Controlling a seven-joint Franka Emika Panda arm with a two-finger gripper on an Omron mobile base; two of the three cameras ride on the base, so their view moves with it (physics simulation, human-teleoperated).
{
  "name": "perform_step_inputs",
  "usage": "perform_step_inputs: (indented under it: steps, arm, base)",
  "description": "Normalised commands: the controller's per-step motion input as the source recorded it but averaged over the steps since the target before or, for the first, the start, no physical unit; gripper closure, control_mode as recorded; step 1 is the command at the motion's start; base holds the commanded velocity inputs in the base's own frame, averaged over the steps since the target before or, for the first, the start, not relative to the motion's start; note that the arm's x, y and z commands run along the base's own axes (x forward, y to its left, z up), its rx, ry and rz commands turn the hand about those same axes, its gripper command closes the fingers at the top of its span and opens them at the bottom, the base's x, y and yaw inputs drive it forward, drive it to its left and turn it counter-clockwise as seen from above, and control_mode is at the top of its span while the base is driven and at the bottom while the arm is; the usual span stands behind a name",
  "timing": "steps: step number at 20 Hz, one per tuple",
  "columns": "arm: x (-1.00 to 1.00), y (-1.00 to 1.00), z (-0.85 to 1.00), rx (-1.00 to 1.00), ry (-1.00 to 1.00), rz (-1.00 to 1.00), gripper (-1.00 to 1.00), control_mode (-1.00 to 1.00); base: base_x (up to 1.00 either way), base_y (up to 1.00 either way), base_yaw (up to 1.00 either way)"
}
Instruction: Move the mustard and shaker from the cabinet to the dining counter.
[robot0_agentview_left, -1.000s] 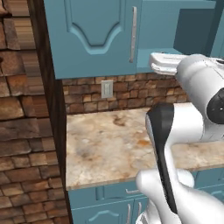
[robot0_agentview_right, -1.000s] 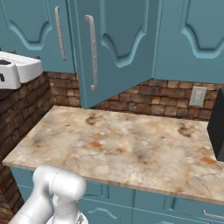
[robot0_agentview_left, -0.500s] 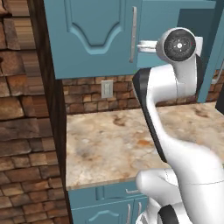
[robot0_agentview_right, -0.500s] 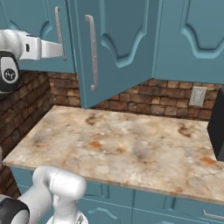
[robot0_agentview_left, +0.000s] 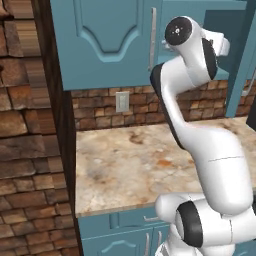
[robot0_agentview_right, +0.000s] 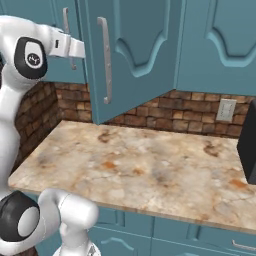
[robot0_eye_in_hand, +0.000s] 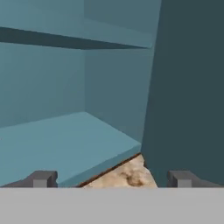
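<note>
A: Where was the gripper (robot0_eye_in_hand: 109, 179)?
B: Spread wide, holding nothing, facing the cabinet's (robot0_eye_in_hand: 65, 144) bare shelf corner; mustard and shaker unseen.
A: Best approach?
B: Probably swing past the door (robot0_eye_in_hand: 188, 87), then search.

A marbled beige counter (robot0_agentview_left: 150, 165) runs along a brick wall (robot0_agentview_right: 165, 112), with teal drawers (robot0_agentview_right: 190, 232) under its front edge. A pale wall socket (robot0_agentview_left: 122, 101) sits in the brick above the stone (another plate shows from the other side). To the left stands a rough stone pillar (robot0_agentview_left: 27, 150). A dark boxy appliance (robot0_agentview_right: 248, 150) rests on the counter's right end, cut off by the frame.
</note>
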Motion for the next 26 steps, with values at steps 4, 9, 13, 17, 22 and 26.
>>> perform_step_inputs:
  steps: [4, 9, 13, 17, 22, 26]
  arm:
    - [-0.06, -0.75, -0.14, -0.04, 0.00, -0.43, -1.00, -1.00]
    - [-0.51, -0.91, -0.01, -0.04, 0.00, -0.50, -1.00, -1.00]
    - [-0.52, -0.99, 0.00, -0.02, 0.00, -0.49, -1.00, -1.00]
    - [-0.52, -1.00, 0.00, -0.01, 0.00, -0.43, -1.00, -1.00]
    - [-0.41, -0.65, 0.00, 0.00, -0.05, -0.23, -1.00, -1.00]
    - [-0.82, 0.66, -0.05, -0.09, -0.19, 0.27, -1.00, -1.00]
  base:
    - [0.00, 0.00, 0.00]
    - [0.00, 0.00, 0.00]
    - [0.00, 0.00, 0.00]
    - [0.00, 0.00, 0.00]
    - [0.00, 0.00, 0.00]
    - [0.00, 0.00, 0.00]
